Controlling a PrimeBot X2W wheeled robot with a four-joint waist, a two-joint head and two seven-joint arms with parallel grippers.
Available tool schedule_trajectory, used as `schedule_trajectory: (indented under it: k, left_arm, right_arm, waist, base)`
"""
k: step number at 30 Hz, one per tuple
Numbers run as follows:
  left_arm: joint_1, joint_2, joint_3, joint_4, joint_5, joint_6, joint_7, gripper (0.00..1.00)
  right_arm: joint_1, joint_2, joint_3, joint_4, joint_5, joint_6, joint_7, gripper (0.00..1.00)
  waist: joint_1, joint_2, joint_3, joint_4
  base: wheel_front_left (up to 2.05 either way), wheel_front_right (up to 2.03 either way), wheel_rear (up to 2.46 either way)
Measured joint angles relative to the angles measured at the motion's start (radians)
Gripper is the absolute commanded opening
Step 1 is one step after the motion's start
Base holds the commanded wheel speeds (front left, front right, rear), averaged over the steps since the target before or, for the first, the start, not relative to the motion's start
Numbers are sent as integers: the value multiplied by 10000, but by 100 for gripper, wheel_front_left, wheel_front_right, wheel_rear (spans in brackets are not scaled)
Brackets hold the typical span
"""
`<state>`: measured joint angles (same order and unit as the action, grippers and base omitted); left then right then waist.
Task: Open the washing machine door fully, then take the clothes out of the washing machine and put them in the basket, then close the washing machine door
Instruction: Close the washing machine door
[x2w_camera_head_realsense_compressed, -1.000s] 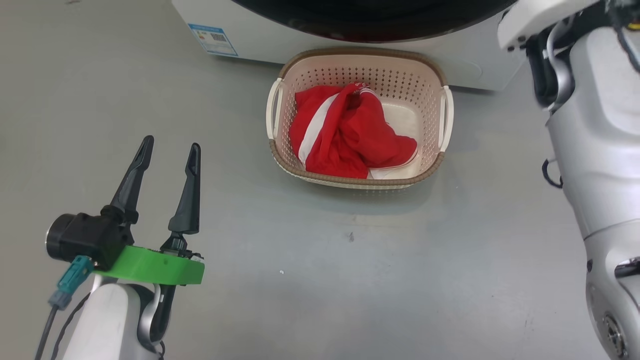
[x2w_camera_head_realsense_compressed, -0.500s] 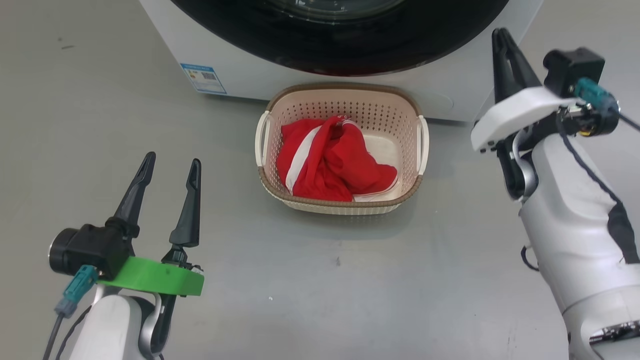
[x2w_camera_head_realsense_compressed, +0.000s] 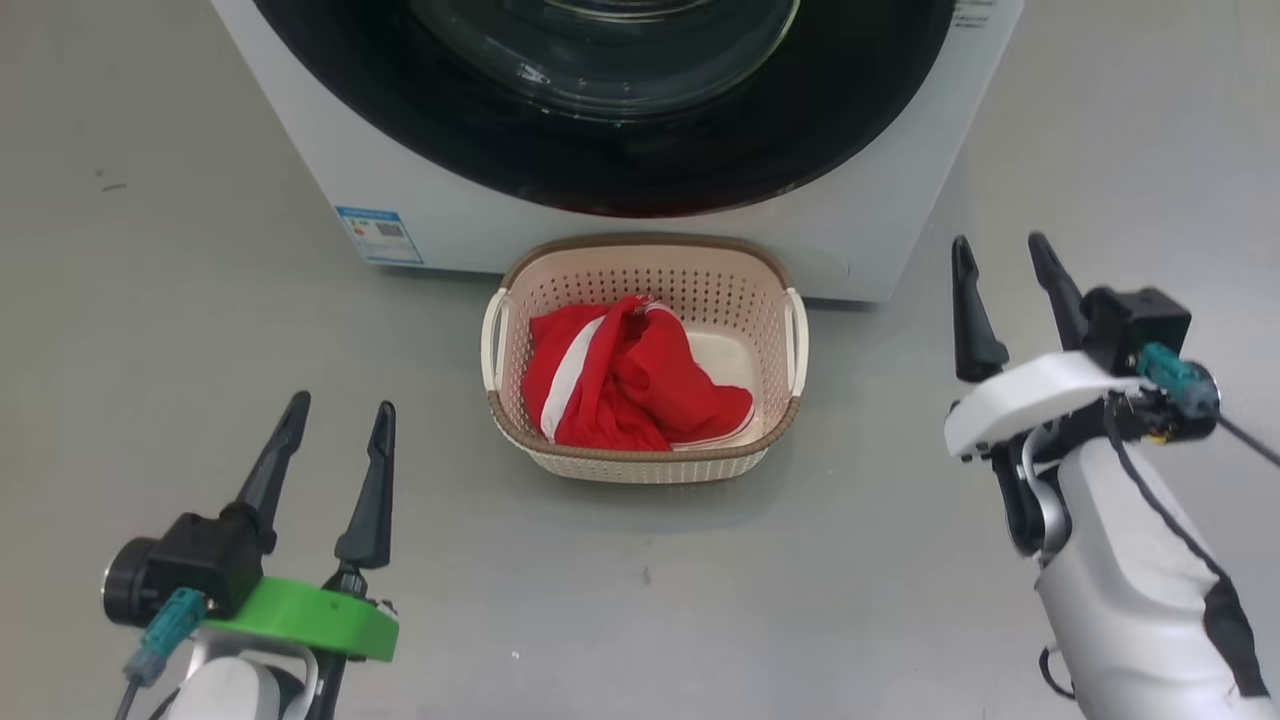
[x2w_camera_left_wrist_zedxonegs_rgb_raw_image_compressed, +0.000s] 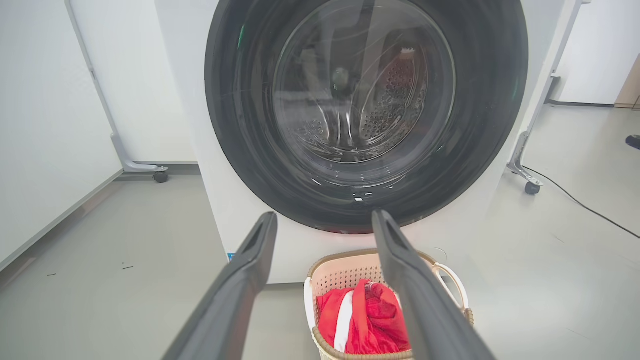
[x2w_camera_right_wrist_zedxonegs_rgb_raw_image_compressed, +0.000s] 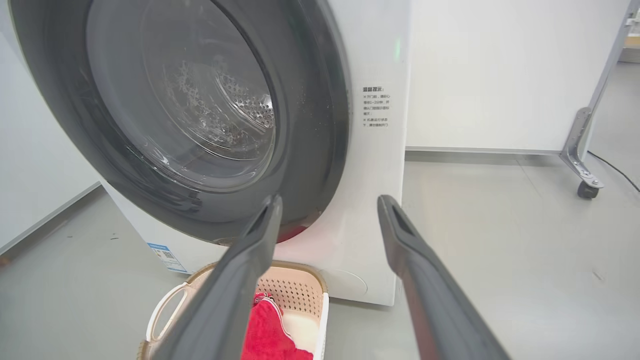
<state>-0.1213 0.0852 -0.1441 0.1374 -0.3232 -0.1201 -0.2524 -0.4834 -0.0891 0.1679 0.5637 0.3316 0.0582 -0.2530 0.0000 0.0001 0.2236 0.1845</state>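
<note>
Reading both grippers as released and empty: spotting the left gripper (x2w_camera_head_realsense_compressed: 342, 405) near-left over the floor (x2w_camera_head_realsense_compressed: 700, 600) and the right gripper (x2w_camera_head_realsense_compressed: 1000, 245) near-right, fingers spread, gripping nothing. Seeing the clothes (x2w_camera_head_realsense_compressed: 620, 385) bunched in the left half of the basket (x2w_camera_head_realsense_compressed: 640, 462), set on the floor just in front of the washing machine (x2w_camera_head_realsense_compressed: 440, 235), under the washing machine door (x2w_camera_head_realsense_compressed: 470, 130). Judging that door shut: seeing its black rim (x2w_camera_left_wrist_zedxonegs_rgb_raw_image_compressed: 240, 150) flush to the white front in both wrist views and the steel drum (x2w_camera_left_wrist_zedxonegs_rgb_raw_image_compressed: 395, 102) through the glass bowl (x2w_camera_left_wrist_zedxonegs_rgb_raw_image_compressed: 360, 60). Cannot confirm the latch. Calling the task about done

For any regrasp of the garment: expect soft, light, limp knit, bound to drape and trail over the basket edge. Pinch the raised fold beside the white stripe (x2w_camera_head_realsense_compressed: 572, 375), top of the heap; skip the flat low edge at the right. Clamp hard to stop thin cloth slipping. Lift straight up; expect a light basket, apt to slide or come along on a snag

For any re-push of the door: treat as stiff, heavy, hinged, with slippery gloss rim and breakable glass. Press on the black rim, opposite the hinge, never on the bowl. Cannot tell hinge side or handle recess from these views
</note>
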Motion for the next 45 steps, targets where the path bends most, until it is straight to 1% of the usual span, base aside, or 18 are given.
schedule_trajectory:
  k: [8, 15, 17, 25, 33, 45]
  left_arm:
    - [520, 0, -113, 194, 12, 2, 2, 100]
    - [831, 0, -151, 293, 29, 4, 2, 100]
    - [1011, 0, -171, 353, 29, 6, 2, 100]
    - [1310, 4, -251, 341, 38, 6, 2, 100]
    - [1504, 6, -290, 286, 81, 8, 21, 100]
    - [1545, 8, -336, 163, 81, 54, 52, 100]
  right_arm:
    - [1555, 48, -115, -1083, -326, -518, 0, 100]
    - [2688, 146, -234, -1814, -357, -713, 0, 100]
    - [3226, 203, -224, -2140, -359, -865, 0, 100]
    - [4329, 268, -35, -2970, -617, -1051, 0, 100]
    - [5295, 286, 50, -3582, -744, -1223, 0, 100]
    - [5975, 301, 73, -4220, -769, -1323, 0, 100]
  waist:
    - [0, 0, -588, -316]
    - [0, 0, -948, -533]
    - [0, 0, -1137, -627]
    - [-1, 0, -1518, -878]
    - [-1, 0, -1753, -970]
    - [-1, 0, -1905, -996]
  base:
    - [0, 0, 0]
    - [0, 0, 0]
    - [0, 0, 0]
    - [0, 0, 0]
    - [0, 0, 0]
    - [0, 0, 0]
